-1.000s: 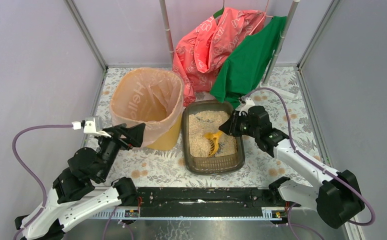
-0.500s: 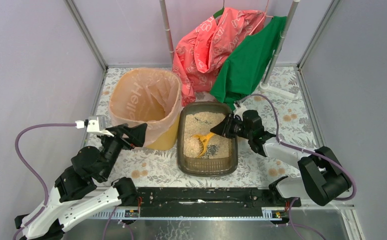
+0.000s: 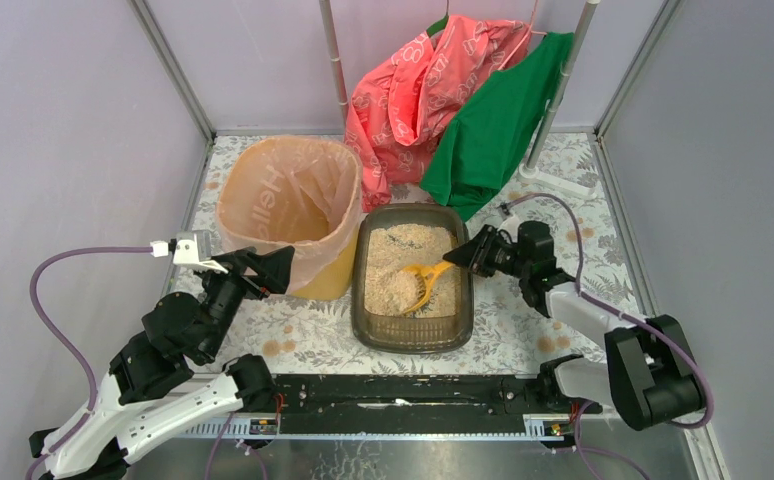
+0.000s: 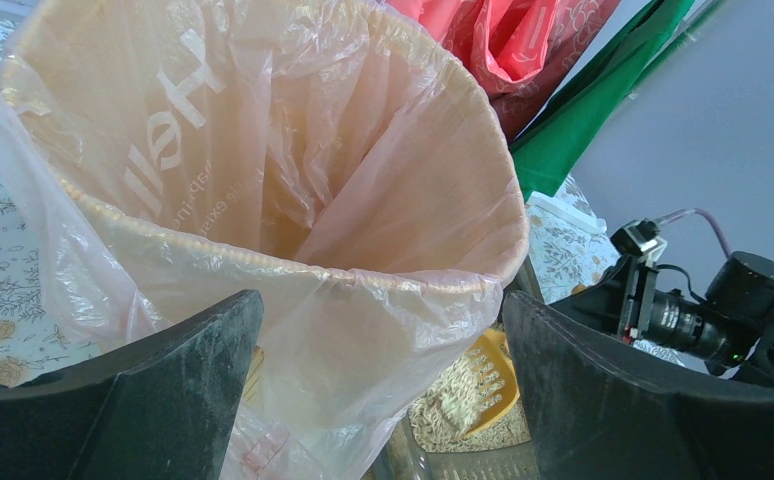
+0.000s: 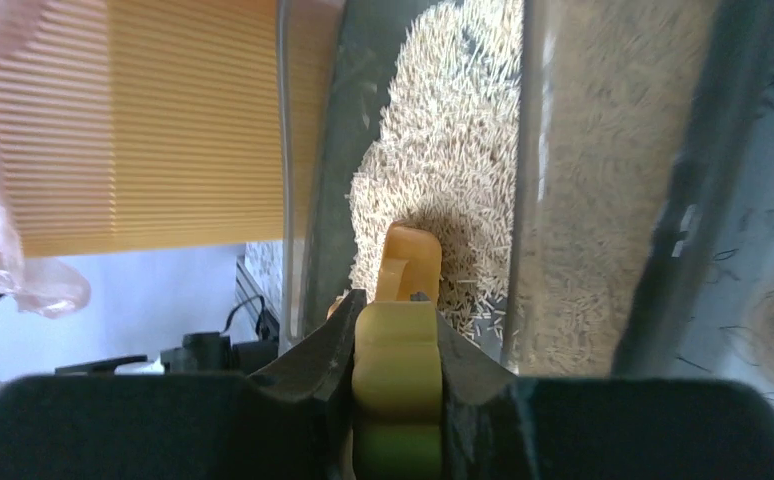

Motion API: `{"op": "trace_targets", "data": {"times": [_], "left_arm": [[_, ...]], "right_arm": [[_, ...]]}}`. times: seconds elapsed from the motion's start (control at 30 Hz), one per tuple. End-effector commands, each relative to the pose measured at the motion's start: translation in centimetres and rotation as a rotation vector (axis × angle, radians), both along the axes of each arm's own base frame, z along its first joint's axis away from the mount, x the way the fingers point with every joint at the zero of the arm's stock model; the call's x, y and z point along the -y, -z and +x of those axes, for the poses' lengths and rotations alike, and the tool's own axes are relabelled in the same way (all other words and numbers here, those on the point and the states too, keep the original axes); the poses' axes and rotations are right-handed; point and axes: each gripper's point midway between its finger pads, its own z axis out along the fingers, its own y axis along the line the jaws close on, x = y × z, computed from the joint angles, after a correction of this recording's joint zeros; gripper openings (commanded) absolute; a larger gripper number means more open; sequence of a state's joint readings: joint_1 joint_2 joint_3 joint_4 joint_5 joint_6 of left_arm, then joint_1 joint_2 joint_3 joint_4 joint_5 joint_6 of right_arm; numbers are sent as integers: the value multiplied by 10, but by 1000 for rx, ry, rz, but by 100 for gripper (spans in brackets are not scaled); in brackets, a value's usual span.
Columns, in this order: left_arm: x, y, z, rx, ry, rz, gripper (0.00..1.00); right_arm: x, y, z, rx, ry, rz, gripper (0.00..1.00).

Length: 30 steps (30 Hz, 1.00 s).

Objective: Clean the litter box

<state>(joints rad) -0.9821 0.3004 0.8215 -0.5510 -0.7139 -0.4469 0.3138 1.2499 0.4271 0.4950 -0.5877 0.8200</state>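
The leaf-patterned table (image 3: 303, 342) carries the litter box (image 3: 409, 338) just beside the lined yellow bin (image 3: 337, 281).

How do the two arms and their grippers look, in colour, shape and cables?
Both arms, the left arm and the right arm, have white links and bulky black joints. A purple cable loops from each wrist. The left gripper and the right gripper are black, with broad, wedge-shaped fingers. No markings are legible.

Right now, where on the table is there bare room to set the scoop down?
Bare mat lies between the bin, the litter box and the black rail. A smaller patch is right of the green cloth. Crowded: bin close beside box, left gripper at the bin, right gripper holding the scoop over the box's right rim.
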Motion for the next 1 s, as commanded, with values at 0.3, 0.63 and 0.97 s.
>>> {"op": "trace_targets", "data": {"times": [0.3,0.63,0.97], "left_arm": [[7,-9,3,29,6,-40,99],[19,-6,9,27,19,-36,99],[6,-7,6,30,-10,-26,99]], "right_arm": [[29,-47,22,214,-13,-273,0],[23,-69,27,358,17,-670,0],[-6,-89,46,431,13,-683,0]]}}
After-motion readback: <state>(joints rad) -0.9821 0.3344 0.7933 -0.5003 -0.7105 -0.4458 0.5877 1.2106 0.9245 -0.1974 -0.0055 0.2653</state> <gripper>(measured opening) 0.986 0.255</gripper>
